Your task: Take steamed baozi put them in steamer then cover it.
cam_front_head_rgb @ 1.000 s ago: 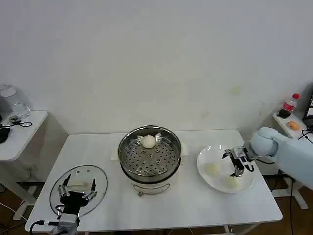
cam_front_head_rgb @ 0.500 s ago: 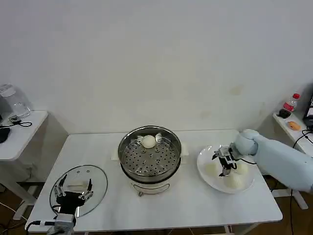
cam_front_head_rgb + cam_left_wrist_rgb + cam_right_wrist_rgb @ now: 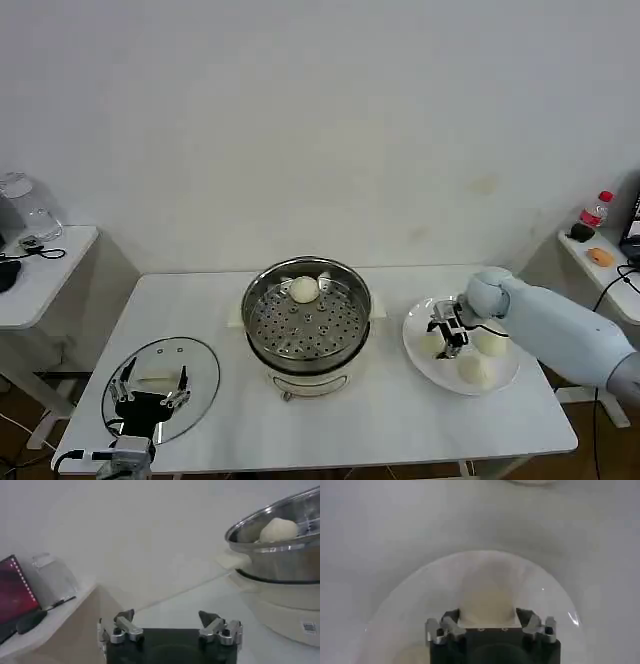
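The steel steamer [image 3: 306,320] stands mid-table with one baozi [image 3: 303,290] on its perforated tray; the left wrist view shows that steamer [image 3: 280,555] and baozi [image 3: 278,530] too. On the white plate [image 3: 417,360] lie three more baozi: one at the left [image 3: 432,346], two at the right [image 3: 491,342] [image 3: 476,371]. My right gripper [image 3: 447,335] hangs over the left one, open, with the baozi [image 3: 487,597] between its fingers [image 3: 445,624]. The glass cover [image 3: 195,362] lies flat at the front left. My left gripper [image 3: 152,393] hovers open above its handle.
A side table [image 3: 45,270] at the left carries a clear jug [image 3: 22,205] and cables. A shelf at the right holds a red-capped bottle [image 3: 594,212]. Bare tabletop [image 3: 380,410] lies in front of the steamer and plate.
My right gripper has moved leftward across the plate, from its right side to the left baozi. The left gripper has barely shifted over the cover.
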